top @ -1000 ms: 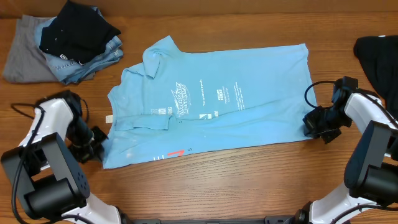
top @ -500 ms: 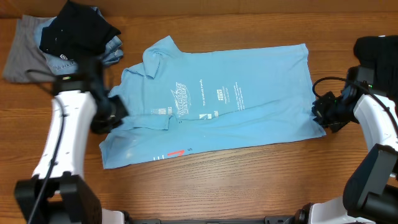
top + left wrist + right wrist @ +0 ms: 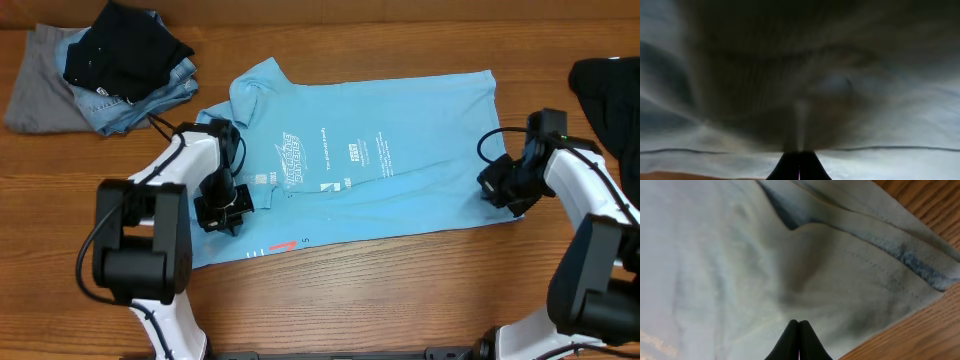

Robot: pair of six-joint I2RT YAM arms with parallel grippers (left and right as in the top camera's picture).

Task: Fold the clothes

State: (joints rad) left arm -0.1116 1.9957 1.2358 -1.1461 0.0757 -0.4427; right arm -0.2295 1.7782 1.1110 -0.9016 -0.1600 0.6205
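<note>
We see a light blue T-shirt (image 3: 400, 170) spread flat mid-table (image 3: 400, 300), small white print up. The left gripper (image 3: 222, 208) rests on its sleeve and the right gripper (image 3: 500, 190) on its hem corner. Both have their fingers pressed together, and we cannot tell whether cloth is pinched. A clothes pile (image 3: 110, 70) lies far left.

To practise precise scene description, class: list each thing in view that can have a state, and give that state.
light blue T-shirt: spread out flat, small white print facing up.
left gripper: shut, over the shirt's collar end.
right gripper: shut, at the shirt's hem corner.
pile of clothes: heaped, dark garment on top.
black garment: bunched, partly out of view.
</note>
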